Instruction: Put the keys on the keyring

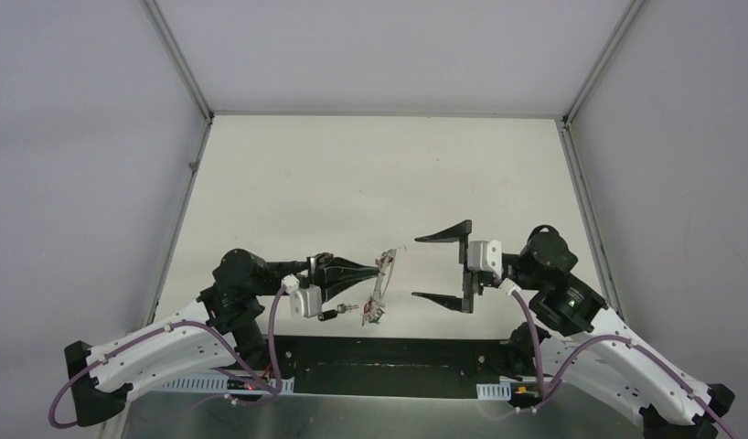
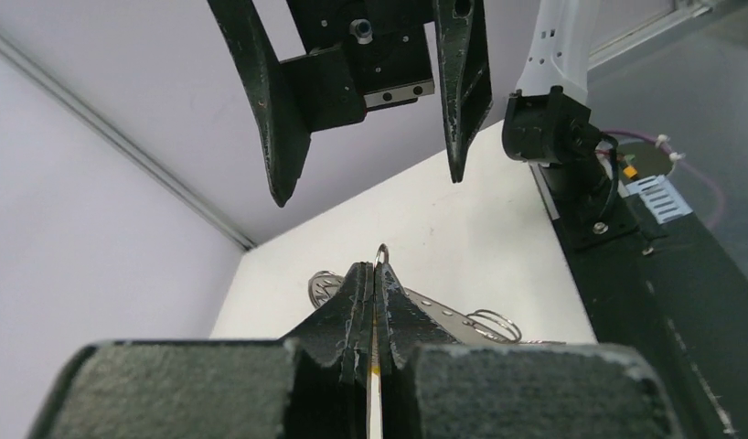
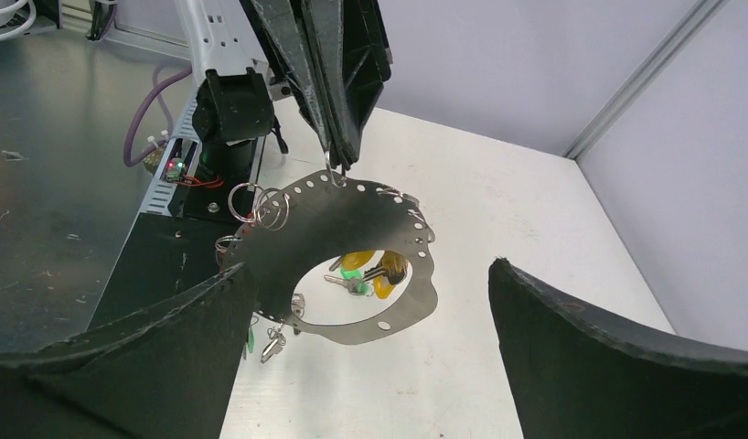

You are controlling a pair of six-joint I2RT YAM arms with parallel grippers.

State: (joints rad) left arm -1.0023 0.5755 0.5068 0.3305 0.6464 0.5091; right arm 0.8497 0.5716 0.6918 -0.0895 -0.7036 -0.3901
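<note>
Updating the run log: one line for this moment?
left pincer shut on keyring rim | right pincer open, facing it, not touching

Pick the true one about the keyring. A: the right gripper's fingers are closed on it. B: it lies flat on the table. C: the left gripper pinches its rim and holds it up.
C: the left gripper is shut on the top rim of the keyring, while the right gripper stands open and apart from it.

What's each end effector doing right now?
Left end effector: closed, holding the keyring.
Right end effector: open, holding nothing.
</note>
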